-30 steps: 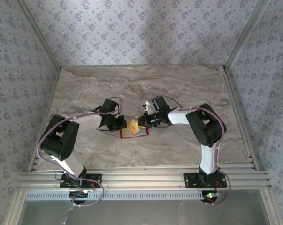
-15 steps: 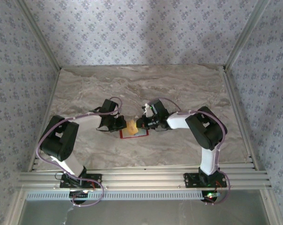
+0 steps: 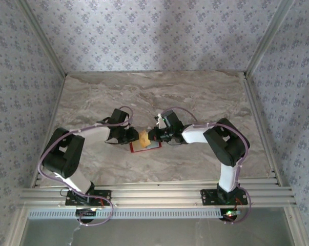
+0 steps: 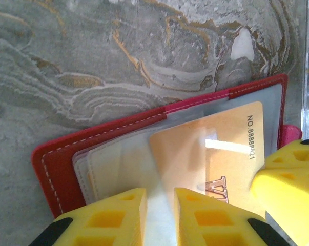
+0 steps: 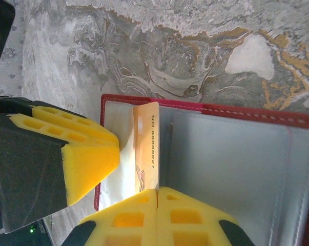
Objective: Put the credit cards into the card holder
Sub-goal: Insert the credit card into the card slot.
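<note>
Red card holder (image 4: 62,164) lies open, credit card (image 4: 221,128) partly inside.

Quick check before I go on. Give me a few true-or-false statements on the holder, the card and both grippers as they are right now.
1. The card holder lies open on the table. True.
2. The right gripper is empty. False: its jaws are pinched shut on an edge of the credit card.
3. The credit card lies on bare marble, away from the holder. False: it is over the open holder, at its clear sleeves.
4. Both grippers are at the holder, facing each other across it. True.
5. The left gripper has its fingers pressed tight together. False: a narrow gap shows between them.
</note>
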